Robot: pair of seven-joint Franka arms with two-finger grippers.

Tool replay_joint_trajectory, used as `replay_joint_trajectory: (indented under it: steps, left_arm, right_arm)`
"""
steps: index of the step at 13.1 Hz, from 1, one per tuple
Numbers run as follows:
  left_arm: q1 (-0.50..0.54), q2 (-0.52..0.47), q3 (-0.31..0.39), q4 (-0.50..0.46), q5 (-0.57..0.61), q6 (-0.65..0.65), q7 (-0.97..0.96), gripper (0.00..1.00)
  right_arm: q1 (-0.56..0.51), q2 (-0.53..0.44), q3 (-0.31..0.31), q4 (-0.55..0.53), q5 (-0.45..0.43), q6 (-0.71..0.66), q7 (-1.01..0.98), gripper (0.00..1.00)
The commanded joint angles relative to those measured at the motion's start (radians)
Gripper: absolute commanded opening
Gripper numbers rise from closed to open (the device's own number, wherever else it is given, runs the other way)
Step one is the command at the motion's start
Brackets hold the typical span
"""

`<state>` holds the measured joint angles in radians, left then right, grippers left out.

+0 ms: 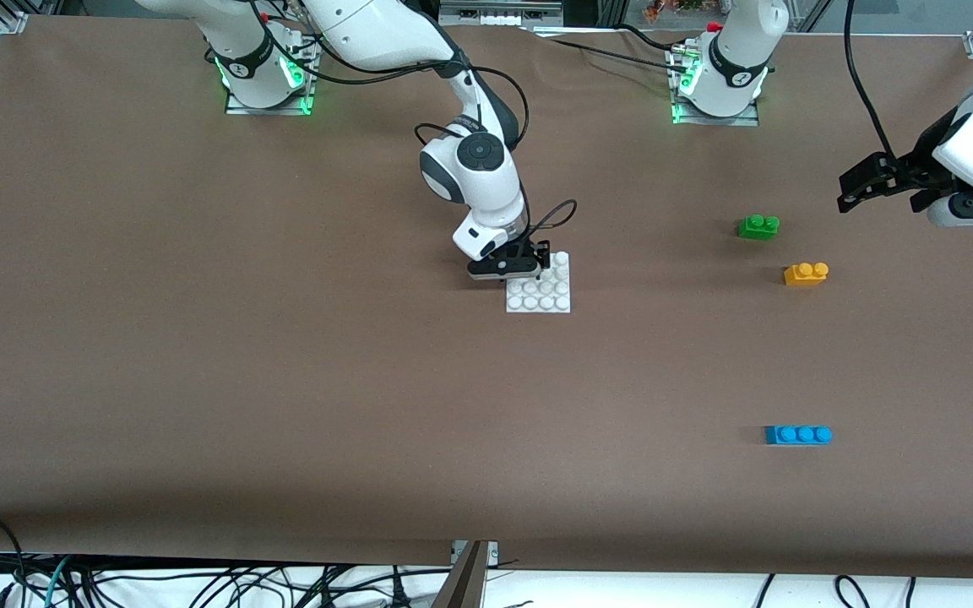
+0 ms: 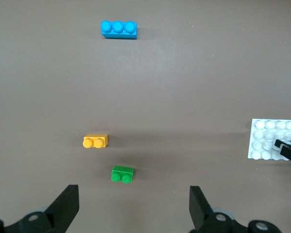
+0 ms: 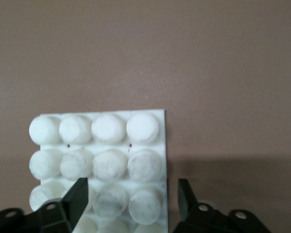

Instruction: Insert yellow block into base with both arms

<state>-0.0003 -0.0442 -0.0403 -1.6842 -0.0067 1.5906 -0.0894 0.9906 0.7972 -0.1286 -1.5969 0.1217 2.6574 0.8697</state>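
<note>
The right gripper (image 1: 537, 263) sits low at the white base (image 1: 547, 297) near the bench (image 1: 199, 380) middle, its fingers (image 3: 80, 196) parted, straddling the base's edge without clamping it. The yellow block (image 1: 805, 274) lies toward the left arm's end, between a green brick (image 1: 758, 226) and a blue brick (image 1: 797, 435). The left gripper (image 1: 851, 192) waits in the air over that end, fingers (image 2: 68, 204) spread wide and empty, well apart from the block.

base (image 1: 539, 295) white | yellow block (image 1: 805, 274) orange-yellow | brick (image 1: 758, 226) green | long brick (image 1: 797, 435) blue
</note>
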Motion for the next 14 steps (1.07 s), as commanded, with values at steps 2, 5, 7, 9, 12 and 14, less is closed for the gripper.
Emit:
replay_joint_trajectory:
  steps: [2,5,7,9,12,14]
  left_arm:
    - [0.006,0.006,0.0,0.018,-0.029,-0.017,0.013,1.0]
    - [0.006,0.006,0.0,0.018,-0.027,-0.018,0.013,1.0]
    - [0.006,0.006,0.0,0.018,-0.029,-0.017,0.013,1.0]
    - [0.006,0.006,0.0,0.018,-0.027,-0.017,0.013,1.0]
    - [0.006,0.006,0.0,0.018,-0.029,-0.017,0.013,1.0]
    - [0.006,0.006,0.0,0.018,-0.029,-0.018,0.013,1.0]
  right_arm:
    - [-0.024,-0.09,-0.054,0.025,0.021,-0.189,-0.009,1.0]
    - [-0.09,-0.177,-0.098,0.034,0.022,-0.36,-0.095,1.0]
    - [-0.197,-0.248,-0.095,0.028,0.022,-0.482,-0.238,1.0]
    - [-0.3,-0.312,-0.095,0.02,0.022,-0.565,-0.354,1.0]
    - [-0.447,-0.403,-0.086,0.005,0.024,-0.654,-0.522,1.0]
    - [-0.565,-0.491,-0.024,-0.043,0.019,-0.697,-0.567,1.0]
